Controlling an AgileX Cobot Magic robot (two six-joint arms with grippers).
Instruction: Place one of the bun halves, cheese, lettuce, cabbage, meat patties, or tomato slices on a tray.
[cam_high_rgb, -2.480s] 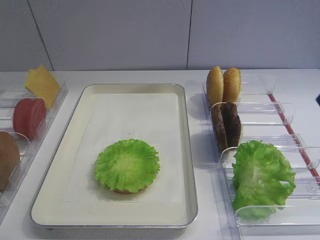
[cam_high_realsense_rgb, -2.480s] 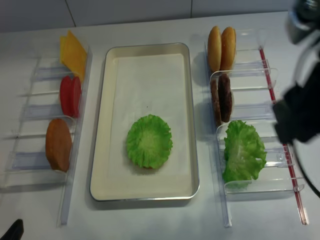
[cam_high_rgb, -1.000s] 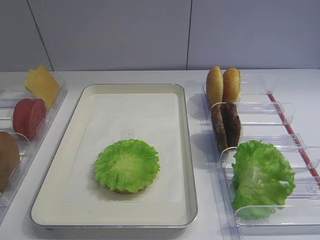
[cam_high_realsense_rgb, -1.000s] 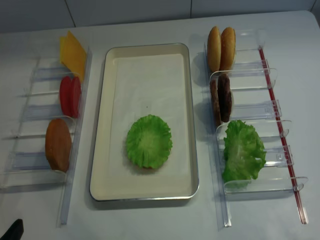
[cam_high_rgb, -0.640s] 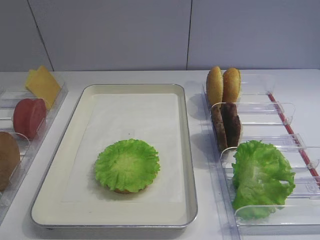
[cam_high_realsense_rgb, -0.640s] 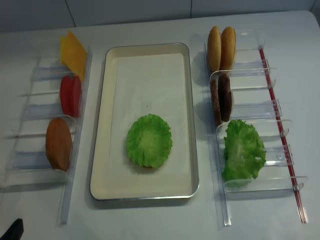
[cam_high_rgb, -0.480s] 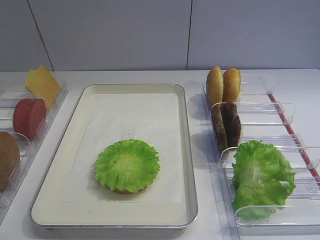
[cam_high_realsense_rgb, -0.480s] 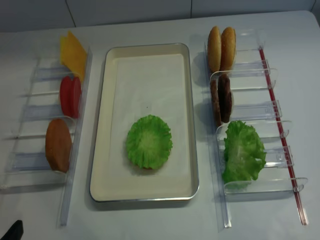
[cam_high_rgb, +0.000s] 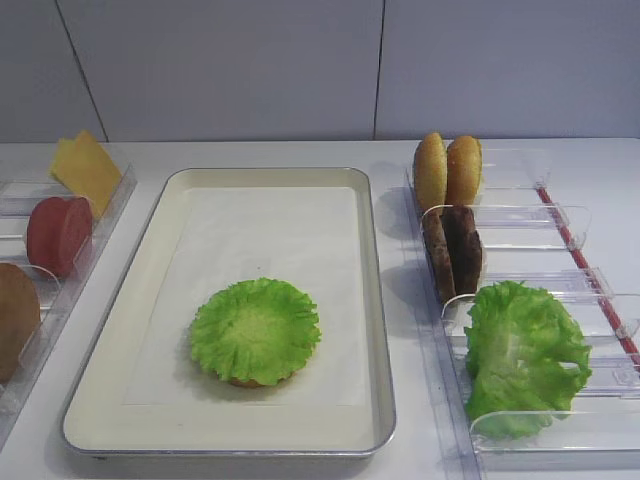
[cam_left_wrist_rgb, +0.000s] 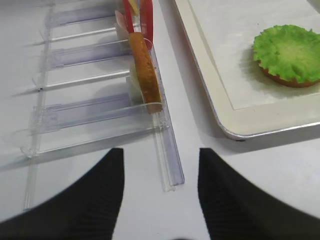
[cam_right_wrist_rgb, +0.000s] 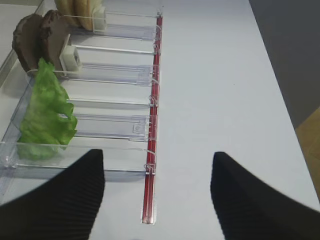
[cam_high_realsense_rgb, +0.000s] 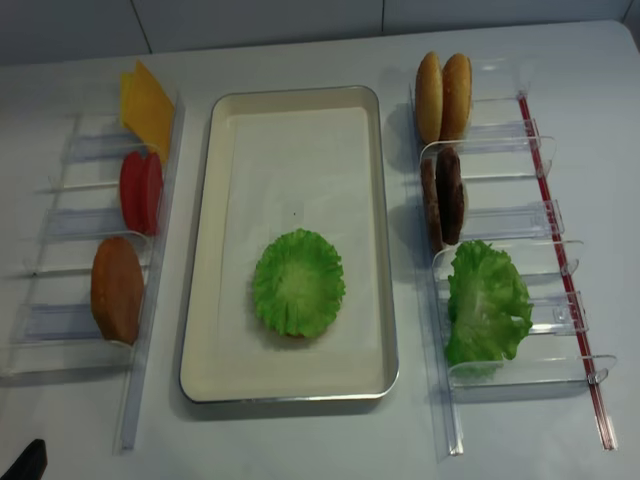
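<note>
The tray (cam_high_realsense_rgb: 290, 380) sits in the middle of the white counter (cam_high_realsense_rgb: 300, 440), and a lettuce leaf (cam_high_realsense_rgb: 298, 282) lies flat on its paper liner toward the 6 o'clock end, on top of a bun half (cam_left_wrist_rgb: 280, 80) whose brown edge peeks out beneath it.

Seen from the right wrist, the right hand (cam_right_wrist_rgb: 157, 200) hangs released over the counter, its two dark fingers (cam_right_wrist_rgb: 65, 200) spread wide with nothing between them. From it, the spare lettuce (cam_right_wrist_rgb: 46, 115) stands at about 10 o'clock in the clear right rack (cam_right_wrist_rgb: 115, 122), with the meat patties (cam_right_wrist_rgb: 40, 32) farther along the same line and two bun halves (cam_high_rgb: 447, 170) in the rack's far compartment. The tray with the laid leaf is out of this view.

Seen from the left wrist, the left hand (cam_left_wrist_rgb: 160, 200) is also released, its fingers (cam_left_wrist_rgb: 85, 200) apart and empty. The lettuce on the tray lies at about 2 o'clock from it, well apart. At 12 o'clock, the left rack (cam_left_wrist_rgb: 90, 115) holds an upright bun half (cam_left_wrist_rgb: 145, 72); beyond it stand the tomato slices (cam_high_realsense_rgb: 140, 190) and, farthest, the cheese (cam_high_realsense_rgb: 147, 105).
</note>
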